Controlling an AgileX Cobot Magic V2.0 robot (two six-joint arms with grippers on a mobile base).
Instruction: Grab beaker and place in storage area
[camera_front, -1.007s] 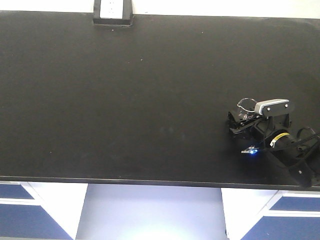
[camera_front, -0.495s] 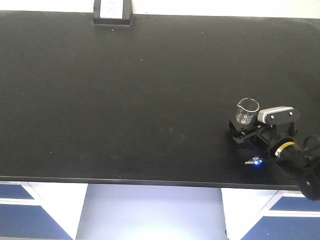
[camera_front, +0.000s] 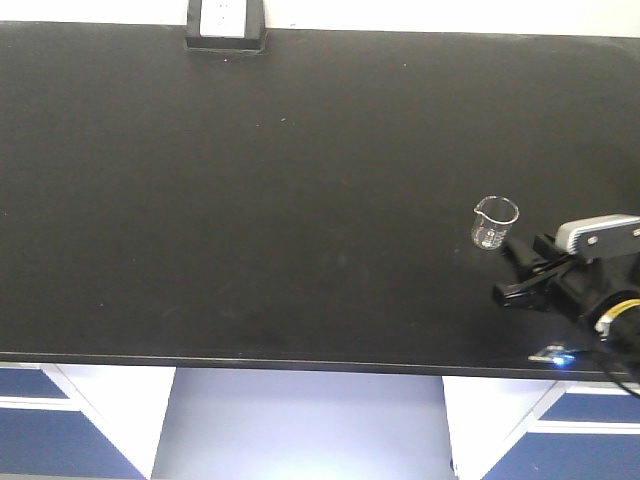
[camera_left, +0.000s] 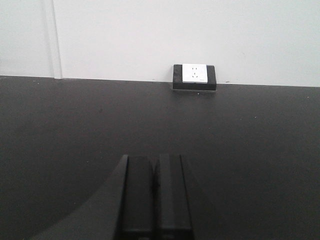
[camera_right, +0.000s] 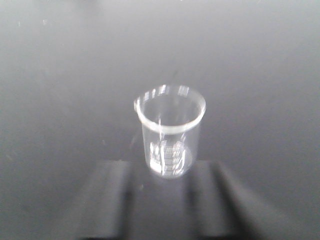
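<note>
1. Front view: the beaker (camera_front: 495, 222) stands upright on the benchtop (camera_front: 250, 200), in its right part and nearer the front edge than the back. It touches nothing else.
2. Beaker: clear glass, cylindrical, thin-walled, with a rolled rim. Long axis vertical, mouth up. In the front view the pouring lip sits at the rim's left side.
3. Right wrist view: the beaker (camera_right: 170, 132) is slightly blurred. Faint white graduation marks show on the lower wall. The base rests flat on the surface.
4. Benchtop: matte black, wide and flat, with a few pale specks. The front edge is straight, and the right rear corner is out of view.
5. Socket box (camera_front: 225, 22): white face in a black rectangular frame, at the benchtop's back edge against a white wall. The left wrist view also shows it (camera_left: 194, 76).
6. Right gripper (camera_front: 520, 270): black, just right of the beaker and a little nearer the front edge, apart from the glass. The right wrist view shows its two dark fingers (camera_right: 107, 200) slightly open, one on each side below the beaker, with nothing between them.
7. Left gripper (camera_left: 155, 197): two flat black fingers pressed side by side, holding nothing. It sits well above the benchtop and points toward the socket box.
8. Below the front edge: white and blue cabinet fronts (camera_front: 60, 415).
</note>
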